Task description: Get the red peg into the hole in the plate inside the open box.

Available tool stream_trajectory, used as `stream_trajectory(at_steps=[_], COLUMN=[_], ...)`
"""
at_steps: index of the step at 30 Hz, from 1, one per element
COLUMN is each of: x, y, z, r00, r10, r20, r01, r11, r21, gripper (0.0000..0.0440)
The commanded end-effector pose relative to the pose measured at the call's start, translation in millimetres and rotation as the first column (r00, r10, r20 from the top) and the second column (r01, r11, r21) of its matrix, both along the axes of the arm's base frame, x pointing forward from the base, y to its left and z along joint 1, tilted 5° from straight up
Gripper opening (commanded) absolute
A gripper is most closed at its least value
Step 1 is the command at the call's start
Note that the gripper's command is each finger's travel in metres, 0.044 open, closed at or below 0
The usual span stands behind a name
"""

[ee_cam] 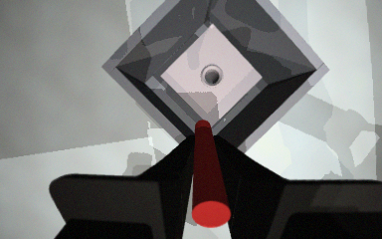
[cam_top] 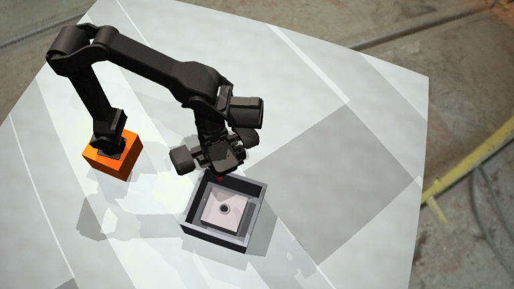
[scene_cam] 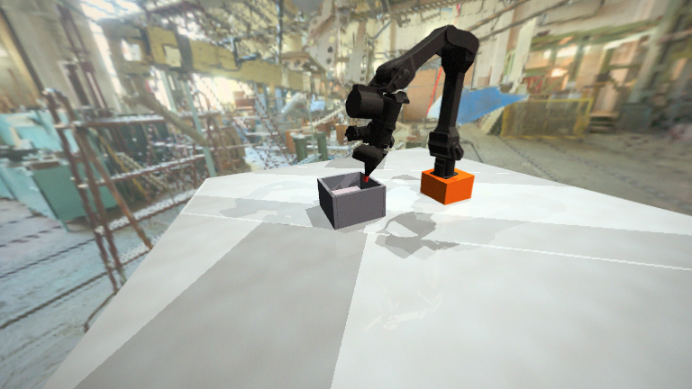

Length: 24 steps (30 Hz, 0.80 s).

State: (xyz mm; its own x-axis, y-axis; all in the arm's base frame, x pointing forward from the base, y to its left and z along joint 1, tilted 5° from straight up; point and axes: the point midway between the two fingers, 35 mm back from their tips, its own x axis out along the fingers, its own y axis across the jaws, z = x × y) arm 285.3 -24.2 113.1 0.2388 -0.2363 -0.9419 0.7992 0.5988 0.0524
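Observation:
My gripper is shut on the red peg. The peg points down from the fingers; only its lower end shows in the top and exterior views. The dark grey open box stands on the table. The peg's lower end is near the box's wall on the side toward the arm, at about rim height in the exterior view. The pale plate lies at the box's bottom. Its round hole is empty, and the peg is off to one side of it.
The orange base block carries the arm and stands on the table a short way from the box. The box's four walls rise around the plate. Shadows of the arm fall across the table and box.

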Motion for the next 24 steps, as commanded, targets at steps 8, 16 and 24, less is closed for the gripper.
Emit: stream_trajectory(at_steps=[8, 16, 24], x=[18, 27, 31], y=[-30, -45, -53], z=[-6, -18, -40], r00=[0.999, 0.997, 0.996], r10=[-0.051, -0.077, -0.08], r20=[0.009, -0.004, -0.044], r01=[0.051, 0.077, 0.082], r11=[0.999, 0.996, 0.995], r21=[0.018, 0.042, 0.057], gripper=[0.0002, 0.0005, 0.0003])
